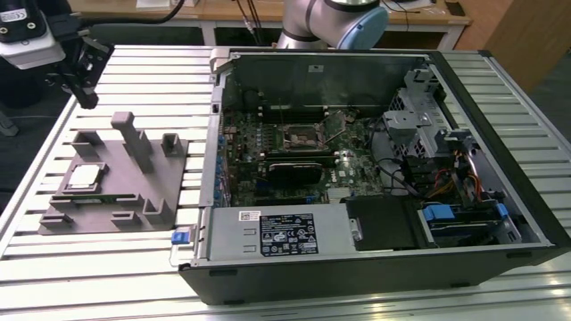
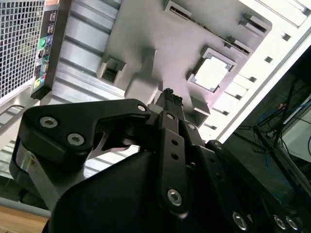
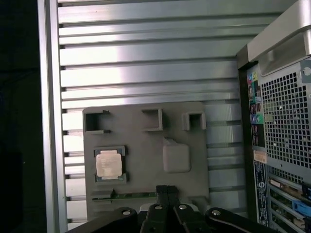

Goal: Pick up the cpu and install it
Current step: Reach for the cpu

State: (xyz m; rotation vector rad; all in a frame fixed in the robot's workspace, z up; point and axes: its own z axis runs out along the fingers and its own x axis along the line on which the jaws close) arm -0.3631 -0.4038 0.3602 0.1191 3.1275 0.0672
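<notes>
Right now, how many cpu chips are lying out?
1: the cpu sits in a recess of the grey fixture, at the exterior view's left of the case. More could be hidden inside the case.

Cpu: small flat square chip, silvery-white metal top, darker rim seen around lid. Laid flat, lid up, seated squarely in shallow square recess of grey fixture. Recess set close to fixture's edge at exterior view's left, about midway along that edge. In both wrist views, cpu seen bright and uncovered.
</notes>
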